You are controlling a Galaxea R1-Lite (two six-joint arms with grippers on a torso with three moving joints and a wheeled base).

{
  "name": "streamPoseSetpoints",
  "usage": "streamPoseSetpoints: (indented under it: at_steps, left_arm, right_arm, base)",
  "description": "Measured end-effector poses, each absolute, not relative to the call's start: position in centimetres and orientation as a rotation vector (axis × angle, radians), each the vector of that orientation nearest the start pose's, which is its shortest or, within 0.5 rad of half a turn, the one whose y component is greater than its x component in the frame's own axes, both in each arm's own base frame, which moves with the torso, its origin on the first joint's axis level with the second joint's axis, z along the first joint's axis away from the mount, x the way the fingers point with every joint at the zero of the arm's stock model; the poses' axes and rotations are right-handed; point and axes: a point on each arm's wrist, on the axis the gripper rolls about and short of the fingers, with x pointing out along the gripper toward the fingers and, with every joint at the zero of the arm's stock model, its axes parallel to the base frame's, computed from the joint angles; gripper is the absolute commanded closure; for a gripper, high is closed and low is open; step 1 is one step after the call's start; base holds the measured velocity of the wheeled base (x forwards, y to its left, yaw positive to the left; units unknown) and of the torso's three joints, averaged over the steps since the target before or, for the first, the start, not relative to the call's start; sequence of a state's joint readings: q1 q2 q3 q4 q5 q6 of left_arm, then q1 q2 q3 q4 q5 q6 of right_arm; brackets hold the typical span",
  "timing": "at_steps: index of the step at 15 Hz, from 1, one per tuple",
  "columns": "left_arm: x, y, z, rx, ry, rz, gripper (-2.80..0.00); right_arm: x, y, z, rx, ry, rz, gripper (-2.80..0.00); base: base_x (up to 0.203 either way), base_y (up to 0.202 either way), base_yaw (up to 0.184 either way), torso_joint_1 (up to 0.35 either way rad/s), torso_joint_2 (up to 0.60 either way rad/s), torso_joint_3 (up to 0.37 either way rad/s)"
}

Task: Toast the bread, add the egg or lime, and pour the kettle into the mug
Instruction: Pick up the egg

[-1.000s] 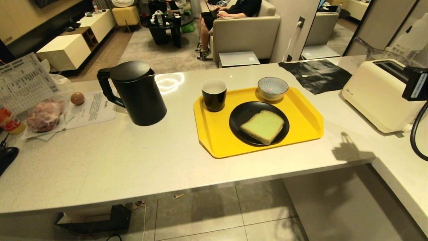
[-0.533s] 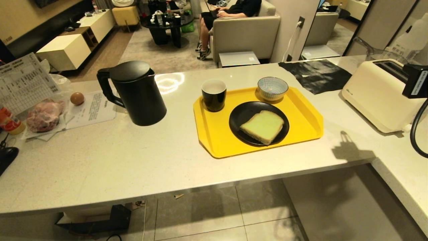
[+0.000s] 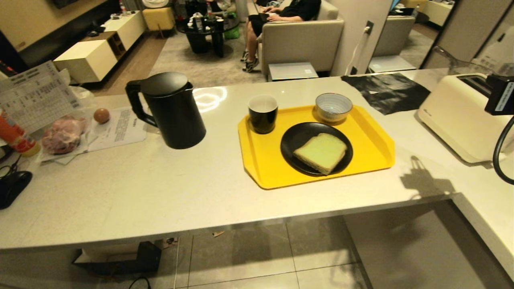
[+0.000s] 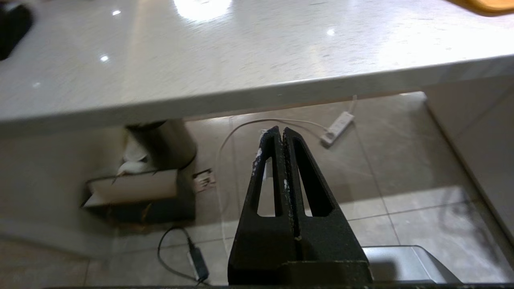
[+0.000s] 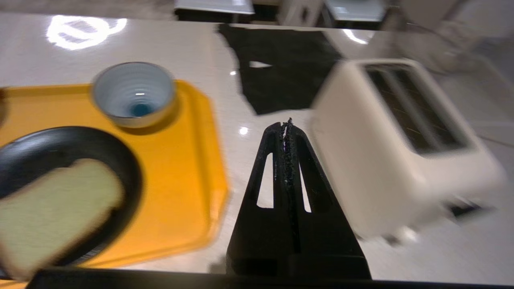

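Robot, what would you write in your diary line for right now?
bread on plate | toaster empty | right gripper shut, above counter | left gripper shut, in front of counter

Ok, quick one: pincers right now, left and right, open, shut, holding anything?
Left pincer: shut, empty, in front of the counter edge.
Right pincer: shut, empty, above the counter between the yellow tray and the toaster.
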State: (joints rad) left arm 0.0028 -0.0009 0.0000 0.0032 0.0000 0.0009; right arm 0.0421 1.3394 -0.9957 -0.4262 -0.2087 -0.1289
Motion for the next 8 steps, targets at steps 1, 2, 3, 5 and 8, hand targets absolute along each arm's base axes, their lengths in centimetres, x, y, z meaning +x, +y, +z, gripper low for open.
streamPoseSetpoints:
  at_steps: [1, 2, 3, 5, 8]
  left_arm:
    - [-2.29, -0.01, 7.51, 0.001, 0.002, 0.003, 0.00]
    - [-2.28, -0.01, 7.52, 0.001, 0.002, 0.003, 0.00]
    - [-2.28, 0.00, 7.49, 0.001, 0.005, 0.001, 0.00]
    - [-2.28, -0.01, 7.52, 0.001, 0.002, 0.002, 0.00]
    - [-2.28, 0.00, 7.51, 0.001, 0.003, 0.000, 0.00]
  right_arm:
    - [22.38, 0.49, 31.18, -0.119, -0.068, -0.169, 0.00]
    - [22.44, 0.50, 31.15, -0.120, -0.068, -0.160, 0.00]
    - [22.49, 0.54, 31.07, -0.120, -0.064, -0.145, 0.00]
    - [22.48, 0.61, 31.34, -0.120, -0.078, -0.134, 0.00]
    - [22.55, 0.62, 31.36, -0.118, -0.076, -0.135, 0.00]
  base:
    - [0.003, -0.023, 0.216, 0.018, 0.00, -0.002]
    - [-0.006, -0.023, 0.219, 0.008, 0.01, 0.002]
    - [-0.001, -0.012, 0.198, -0.012, -0.01, 0.011]
    - [-0.002, -0.003, 0.158, -0.004, -0.01, 0.008]
    - [0.000, -0.003, 0.023, 0.003, 0.00, 0.000]
